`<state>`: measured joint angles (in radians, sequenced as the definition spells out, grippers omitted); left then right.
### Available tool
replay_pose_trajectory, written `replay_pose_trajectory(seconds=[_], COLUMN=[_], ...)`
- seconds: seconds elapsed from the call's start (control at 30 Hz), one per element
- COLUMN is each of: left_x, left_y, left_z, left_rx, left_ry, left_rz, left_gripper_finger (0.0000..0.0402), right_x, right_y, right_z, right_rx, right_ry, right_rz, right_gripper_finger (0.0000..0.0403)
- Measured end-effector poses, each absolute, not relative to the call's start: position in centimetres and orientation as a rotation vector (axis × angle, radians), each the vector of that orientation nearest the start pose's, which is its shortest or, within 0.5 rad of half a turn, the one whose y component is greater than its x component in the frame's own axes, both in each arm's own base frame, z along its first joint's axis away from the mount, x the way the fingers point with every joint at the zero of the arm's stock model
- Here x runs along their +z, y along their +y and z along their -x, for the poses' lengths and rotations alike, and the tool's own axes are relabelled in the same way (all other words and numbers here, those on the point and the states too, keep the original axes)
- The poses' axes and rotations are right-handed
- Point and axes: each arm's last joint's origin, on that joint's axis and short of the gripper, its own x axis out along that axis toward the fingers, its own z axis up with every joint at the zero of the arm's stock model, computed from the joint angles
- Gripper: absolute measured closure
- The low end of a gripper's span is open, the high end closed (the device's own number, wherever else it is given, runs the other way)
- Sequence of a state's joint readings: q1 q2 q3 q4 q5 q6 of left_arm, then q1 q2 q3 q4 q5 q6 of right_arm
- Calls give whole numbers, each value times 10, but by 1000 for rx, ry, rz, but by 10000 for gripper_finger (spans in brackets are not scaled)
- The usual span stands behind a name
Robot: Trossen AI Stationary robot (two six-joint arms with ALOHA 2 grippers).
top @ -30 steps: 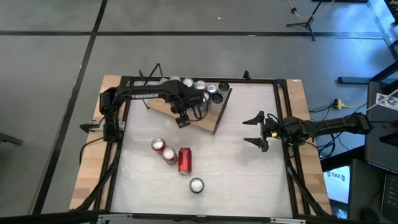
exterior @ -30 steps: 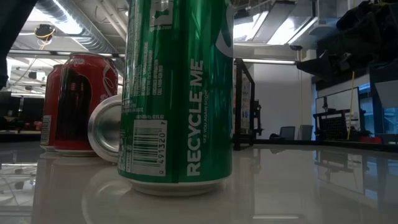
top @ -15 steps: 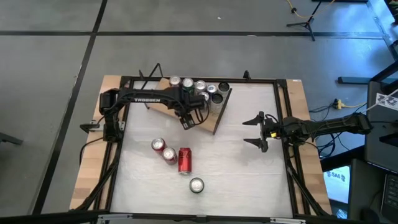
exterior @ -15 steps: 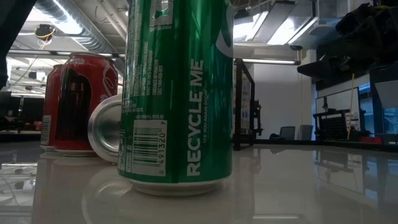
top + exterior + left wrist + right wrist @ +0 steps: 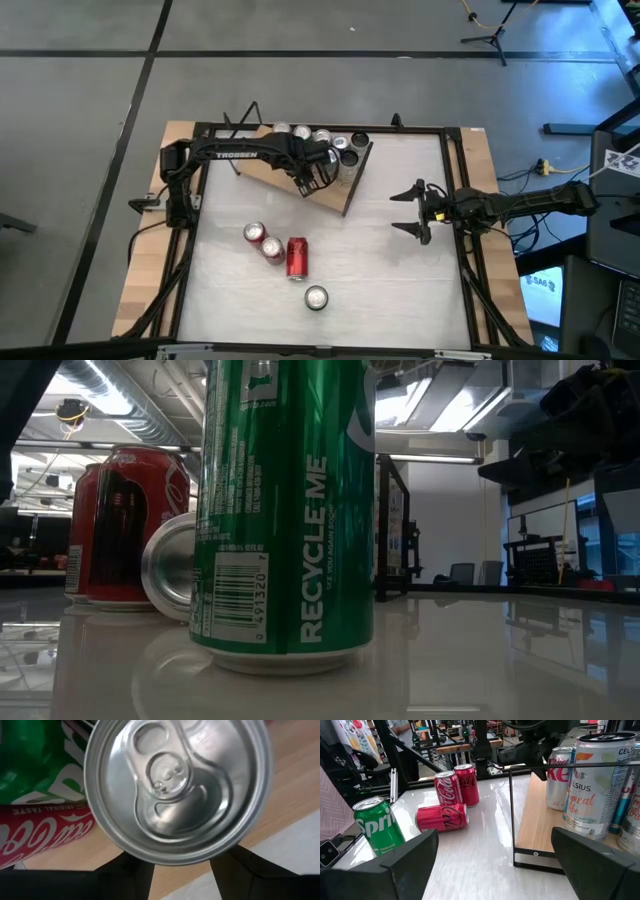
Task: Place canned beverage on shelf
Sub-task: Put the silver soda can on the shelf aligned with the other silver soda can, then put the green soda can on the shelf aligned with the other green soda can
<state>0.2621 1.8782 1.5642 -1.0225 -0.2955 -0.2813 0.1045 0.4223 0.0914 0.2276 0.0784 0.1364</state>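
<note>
Placement is in hand: upper centre of the high view, the left gripper (image 5: 312,178) has its part-closed fingers against a can (image 5: 177,790) on the shelf (image 5: 340,195); next, nudging it into place and moving away. Centre-right, the right gripper (image 5: 412,211) waits with jaws spread.

High view looks straight down on the whole table (image 5: 400,270), both arms in shot. Low view sits at tabletop height, nearly touching a green can (image 5: 285,510) that fills the frame, room behind. Left wrist view stares down at a can top (image 5: 177,787) just beyond its fingers, super close. Right wrist view looks across the table past its spread fingers, sharing the green can, red cans (image 5: 456,785) and shelf (image 5: 540,827) with the high view.
</note>
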Motion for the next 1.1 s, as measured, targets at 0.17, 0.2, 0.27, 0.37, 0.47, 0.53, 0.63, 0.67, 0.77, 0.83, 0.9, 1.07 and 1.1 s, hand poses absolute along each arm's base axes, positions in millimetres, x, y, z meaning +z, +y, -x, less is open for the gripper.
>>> replay_pose_trajectory(seconds=[0.17, 0.2, 0.27, 0.37, 0.47, 0.53, 0.63, 0.67, 0.77, 0.83, 0.9, 1.07, 1.1], left_x=[244, 244, 244, 245, 245, 245, 245, 245, 245, 247, 252, 279, 285], left_y=[110, 111, 114, 117, 119, 119, 119, 119, 119, 118, 115, 102, 97], left_z=[-357, -357, -358, -358, -358, -357, -358, -358, -357, -355, -352, -345, -344], left_rx=[678, 684, 690, 699, 704, 705, 702, 702, 689, 673, 668, 644, 633], left_ry=[1271, 1267, 1253, 1242, 1237, 1235, 1235, 1236, 1242, 1260, 1269, 1238, 1228], left_rz=[212, 212, 218, 222, 227, 228, 224, 223, 215, 212, 208, 194, 190], left_gripper_finger=[237, 237, 237, 237, 237, 237, 237, 237, 237, 237, 237, 237, 237], right_x=[179, 179, 179, 179, 179, 179, 179, 179, 179, 179, 179, 179, 180], right_y=[11, 11, 11, 11, 11, 11, 11, 11, 11, 11, 11, 11, 11], right_z=[-126, -126, -126, -126, -126, -126, -126, -126, -126, -126, -126, -126, -126], right_rx=[19, 19, 19, 19, 19, 19, 19, 19, 19, 19, 19, 20, 20], right_ry=[105, 104, 104, 104, 104, 104, 104, 104, 104, 104, 103, 99, 96], right_rz=[-127, -127, -127, -127, -127, -127, -127, -127, -127, -127, -127, -127, -128], right_gripper_finger=[22, 22, 22, 22, 22, 22, 22, 22, 22, 22, 22, 22, 22])
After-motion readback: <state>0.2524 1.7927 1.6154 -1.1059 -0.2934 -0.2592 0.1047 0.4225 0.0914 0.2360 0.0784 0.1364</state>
